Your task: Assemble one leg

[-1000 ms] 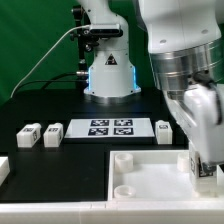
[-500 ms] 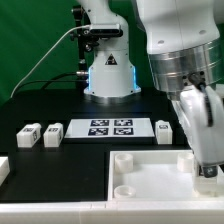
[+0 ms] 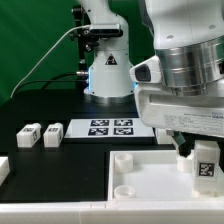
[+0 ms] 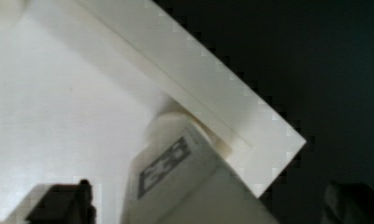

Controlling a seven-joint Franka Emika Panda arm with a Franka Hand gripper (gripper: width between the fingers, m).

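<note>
A leg (image 3: pixel 205 165), a small white block with a black-and-white tag, stands at the right corner of the large white panel (image 3: pixel 145 180). My gripper (image 3: pixel 200 152) hangs right over it, and one finger (image 3: pixel 185 148) shows beside the leg. In the wrist view the leg (image 4: pixel 175 165) sits between the two dark fingertips (image 4: pixel 59 202), with a gap on each side, so the gripper (image 4: pixel 205 205) looks open. The panel's rim (image 4: pixel 219 90) runs past the leg. Two more legs (image 3: pixel 28 135) (image 3: pixel 53 133) lie at the exterior view's left.
The marker board (image 3: pixel 110 127) lies mid-table behind the panel. A white block (image 3: pixel 3 170) sits at the exterior view's left edge. The arm's base (image 3: pixel 108 70) stands at the back, with a cable running off to the left.
The wrist has turned about its upright axis, so the gripper's broad side now faces the exterior view. The leg's tagged face, partly hidden before, now shows under it.
</note>
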